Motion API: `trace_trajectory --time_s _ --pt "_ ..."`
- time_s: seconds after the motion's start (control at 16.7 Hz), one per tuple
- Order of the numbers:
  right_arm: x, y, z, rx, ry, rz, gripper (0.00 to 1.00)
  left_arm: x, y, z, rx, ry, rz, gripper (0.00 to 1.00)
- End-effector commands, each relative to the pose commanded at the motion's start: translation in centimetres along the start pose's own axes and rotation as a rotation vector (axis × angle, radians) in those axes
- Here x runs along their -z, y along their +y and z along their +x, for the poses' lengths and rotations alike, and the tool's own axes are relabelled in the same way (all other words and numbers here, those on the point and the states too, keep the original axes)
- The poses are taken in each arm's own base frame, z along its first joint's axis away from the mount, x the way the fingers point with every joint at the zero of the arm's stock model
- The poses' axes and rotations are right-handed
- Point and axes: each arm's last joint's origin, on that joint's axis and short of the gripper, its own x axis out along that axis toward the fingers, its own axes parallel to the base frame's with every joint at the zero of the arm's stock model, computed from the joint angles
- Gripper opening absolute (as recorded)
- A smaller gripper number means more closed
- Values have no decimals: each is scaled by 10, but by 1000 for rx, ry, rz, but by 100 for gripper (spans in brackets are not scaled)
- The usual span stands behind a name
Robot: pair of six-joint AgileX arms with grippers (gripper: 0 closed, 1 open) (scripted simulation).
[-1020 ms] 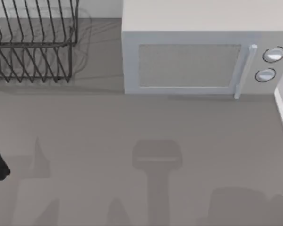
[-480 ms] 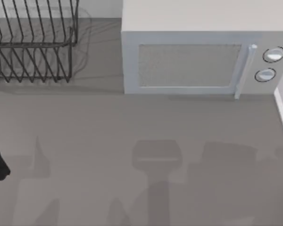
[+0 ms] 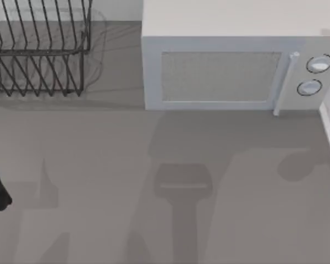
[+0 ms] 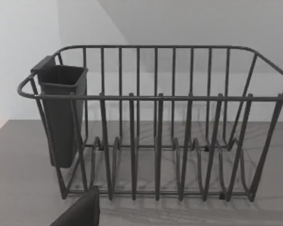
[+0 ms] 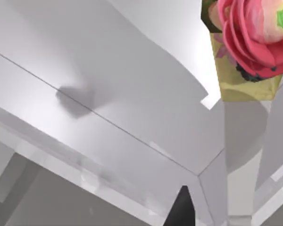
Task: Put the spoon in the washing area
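1. Dish rack (image 3: 41, 52): dark wire, upright on the table, left of the microwave (image 3: 220, 71), slightly apart from it.
2. Rows of upright prongs inside; no dishes loaded.
3. Dark cutlery cup (image 4: 61, 115) hangs at one end of the rim, upright.

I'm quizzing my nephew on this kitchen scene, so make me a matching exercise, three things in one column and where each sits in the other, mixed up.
Things:
1. black wire dish rack
2. white microwave oven
3. dark grey plastic cutlery holder

Places:
A. back of the table, centre to right in the top view
B. hung on the dish rack's end wall
C. back left corner of the table in the top view

Pairs: 1-C, 2-A, 3-B
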Motion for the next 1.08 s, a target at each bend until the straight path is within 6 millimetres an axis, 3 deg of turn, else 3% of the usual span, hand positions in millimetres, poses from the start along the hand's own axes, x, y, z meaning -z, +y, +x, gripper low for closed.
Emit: trace_trajectory --time_s 0.24,0.48,1.08 --pt "-24 39 14 -27 -25 -5 0 0 0 0 0 0 0 100" --pt "-32 61 35 -41 -37 -15 0 0 0 0 0 0 0 100" --pt "-35 67 45 -49 -43 -11 0 0 0 0 0 0 0 100"
